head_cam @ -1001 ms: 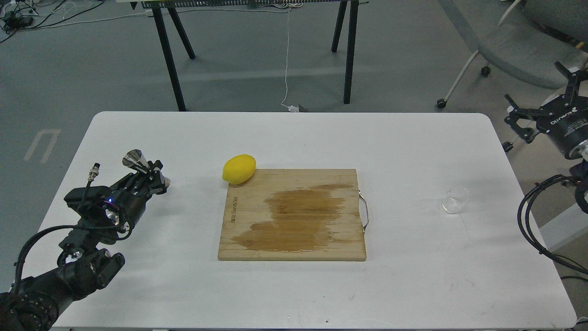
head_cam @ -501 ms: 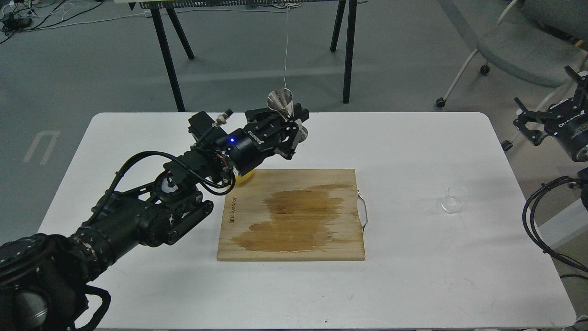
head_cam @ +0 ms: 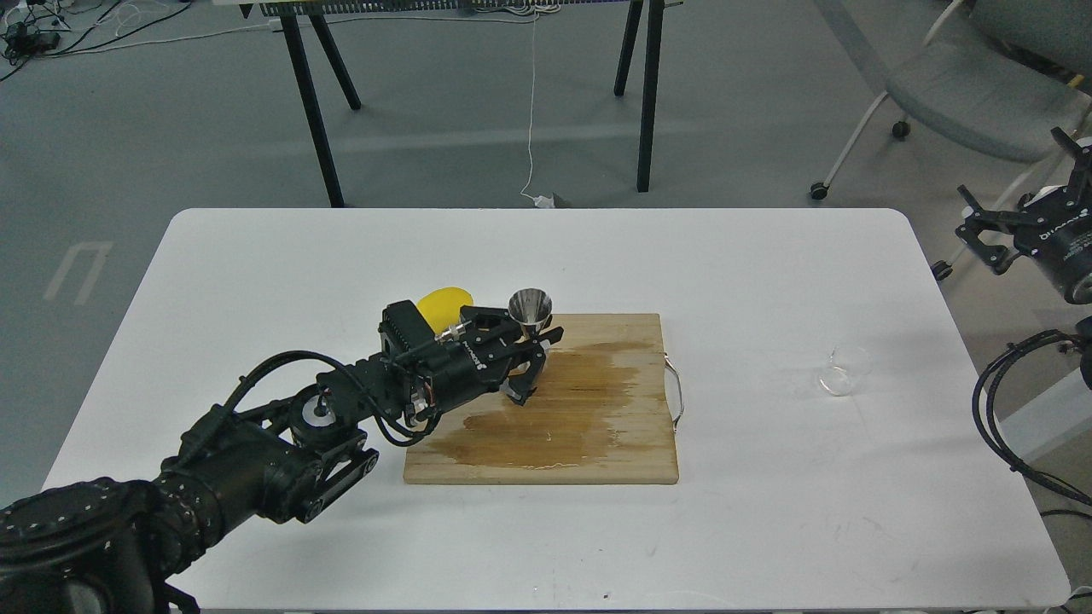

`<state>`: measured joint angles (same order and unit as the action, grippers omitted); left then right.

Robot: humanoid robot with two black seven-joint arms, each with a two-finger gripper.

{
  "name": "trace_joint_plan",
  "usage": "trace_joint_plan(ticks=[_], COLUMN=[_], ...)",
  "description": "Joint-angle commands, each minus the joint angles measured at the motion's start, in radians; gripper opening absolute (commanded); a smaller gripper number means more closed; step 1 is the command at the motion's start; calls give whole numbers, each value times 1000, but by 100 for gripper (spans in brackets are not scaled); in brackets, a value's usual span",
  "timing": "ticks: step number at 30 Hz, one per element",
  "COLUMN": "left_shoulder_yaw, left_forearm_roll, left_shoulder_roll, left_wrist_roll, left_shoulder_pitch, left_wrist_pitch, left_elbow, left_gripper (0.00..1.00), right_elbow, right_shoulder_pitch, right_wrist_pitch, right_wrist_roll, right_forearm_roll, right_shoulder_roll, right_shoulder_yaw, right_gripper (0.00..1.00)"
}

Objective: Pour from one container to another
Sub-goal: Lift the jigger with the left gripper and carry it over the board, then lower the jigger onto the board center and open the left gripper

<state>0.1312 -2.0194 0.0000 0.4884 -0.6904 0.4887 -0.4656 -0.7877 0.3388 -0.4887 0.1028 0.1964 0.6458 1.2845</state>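
My left gripper (head_cam: pixel 531 345) is shut on the shiny steel jigger (head_cam: pixel 530 310), which stands upright with its open cone facing up, low over the far left part of the wooden cutting board (head_cam: pixel 597 443). The clear glass cup (head_cam: pixel 842 371) sits alone on the white table (head_cam: pixel 734 256) at the right, well apart from the jigger. My right gripper (head_cam: pixel 1019 223) hangs off the table's right edge with its fingers spread and nothing between them.
A yellow lemon (head_cam: pixel 444 309) lies behind my left arm at the board's far left corner, partly hidden. The board carries a dark wet stain (head_cam: pixel 580 388) and a metal handle (head_cam: pixel 678 392). A chair and a black-legged table stand beyond the table.
My left arm carried the jigger from the table's left side up and over to the right, then lowered it toward me over the board's far left part. The cup has not moved.
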Motion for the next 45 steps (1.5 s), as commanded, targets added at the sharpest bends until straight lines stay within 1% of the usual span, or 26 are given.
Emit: trace_joint_plan(ticks=[1, 6, 9, 10, 11, 13, 16, 18, 19, 25, 27, 30, 31, 37, 40, 45], left_shoulder_yaw=[-4, -4, -2, -2, -4, -4, -1, -2, -4, -4, -4, -8, -8, -8, -7, -1], left_forearm_roll=[-1, -1, 1, 1, 1, 1, 1, 1, 1, 1, 2, 5, 5, 7, 8, 10], left_shoulder_roll=[0, 0, 0, 0, 0, 0, 0, 0, 0, 0, 0, 0, 0, 0, 0, 0], left_wrist_roll=[0, 0, 0, 0, 0, 0, 0, 0, 0, 0, 0, 0, 0, 0, 0, 0], left_shoulder_pitch=[25, 23, 23, 23, 23, 23, 23, 22, 22, 14, 14, 17, 20, 48, 61, 78], left_wrist_pitch=[0, 0, 0, 0, 0, 0, 0, 0, 0, 0, 0, 0, 0, 0, 0, 0], left_elbow=[-28, -39, -51, -56, -56, -57, -57, -59, -59, -59, -59, -57, -53, -42, -22, -22], left_gripper=[0, 1, 3, 6, 11, 25, 35, 49, 54, 66, 78, 92, 93, 96, 97, 97], right_elbow=[-1, 1, 1, 1, 1, -1, -1, -1, -1, -2, -2, -2, -2, -2, -2, -2], right_shoulder_pitch=[-1, -1, -1, -1, -1, -1, -1, 0, 0, -1, -1, -1, -1, -4, -6, -3], right_wrist_pitch=[0, 0, 0, 0, 0, 0, 0, 0, 0, 0, 0, 0, 0, 0, 0, 0], right_wrist_roll=[0, 0, 0, 0, 0, 0, 0, 0, 0, 0, 0, 0, 0, -2, 0, 0], right_forearm_roll=[0, 0, 0, 0, 0, 0, 0, 0, 0, 0, 0, 2, 0, 2, 2, 2], right_shoulder_roll=[-1, -1, -1, -1, -1, -1, -3, -6, -8, -9, -11, -11, -11, -11, -12, -24], right_shoulder_yaw=[-7, -10, -10, -10, -11, -11, -11, -10, -10, -10, -10, -10, -10, -10, -10, -8], right_gripper=[99, 99, 99, 99, 99, 99, 99, 99, 99, 99, 99, 99, 99, 99, 99, 99])
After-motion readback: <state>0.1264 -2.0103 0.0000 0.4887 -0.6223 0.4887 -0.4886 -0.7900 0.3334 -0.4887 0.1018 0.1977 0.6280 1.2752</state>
